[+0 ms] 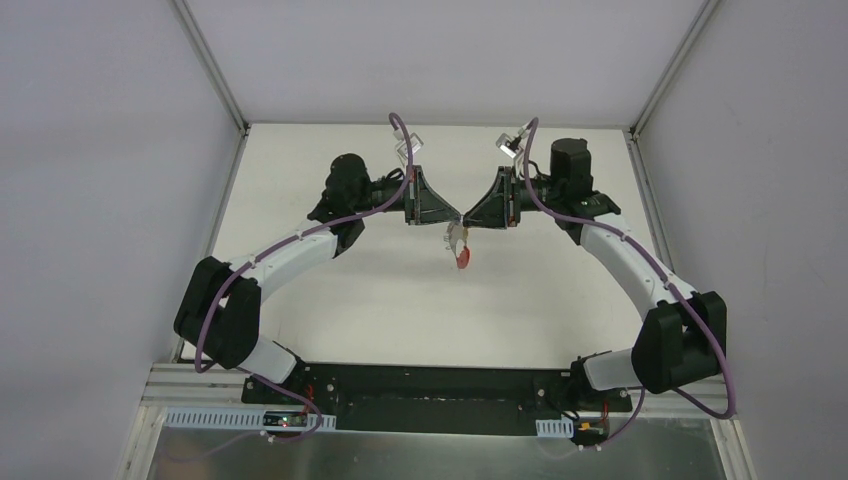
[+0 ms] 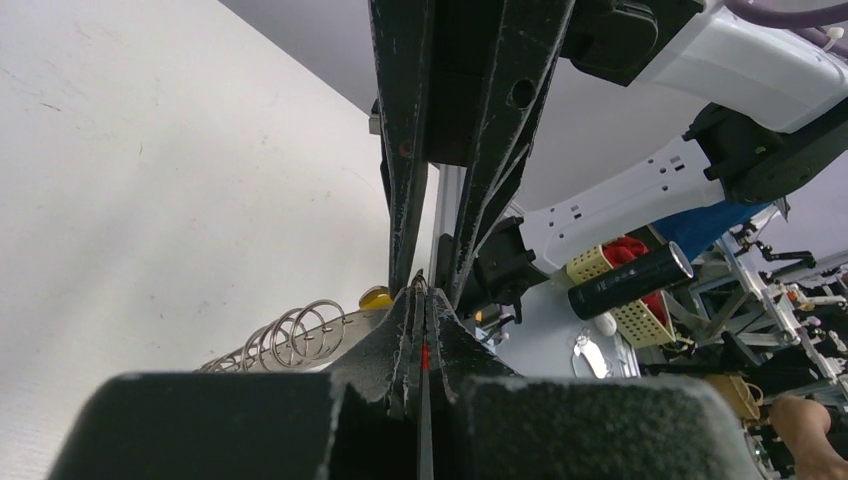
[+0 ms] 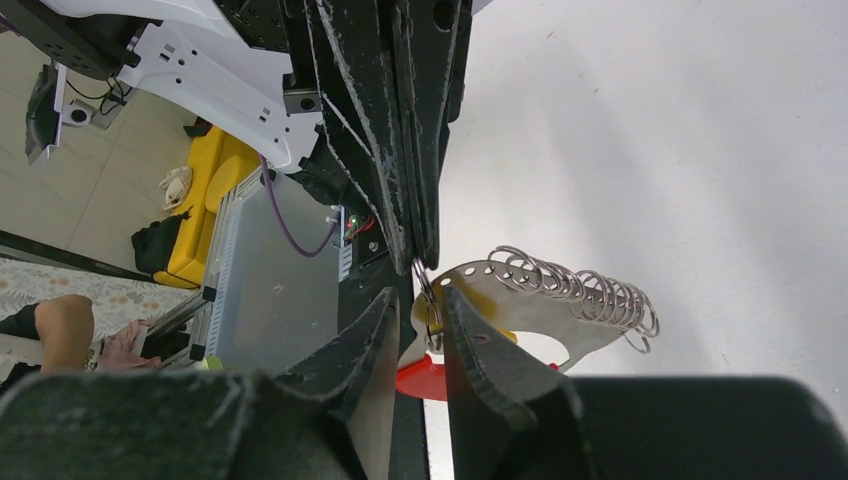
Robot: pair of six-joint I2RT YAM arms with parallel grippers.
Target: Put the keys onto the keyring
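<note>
Right hand [image 3: 420, 297], closest to its lens: fingers slightly apart, with a wire ring of the keys [image 3: 540, 285] between their tips. Left hand [image 2: 422, 300]: fingers together, clamped on the thin wire ring of the bunch. Both hands meet tip to tip above the desk [image 1: 350, 290]; the keys hang just below the tips.

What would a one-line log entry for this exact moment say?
keys: hanging between both grippers | left gripper: shut on keys | right gripper: jaws apart around one end of them
</note>
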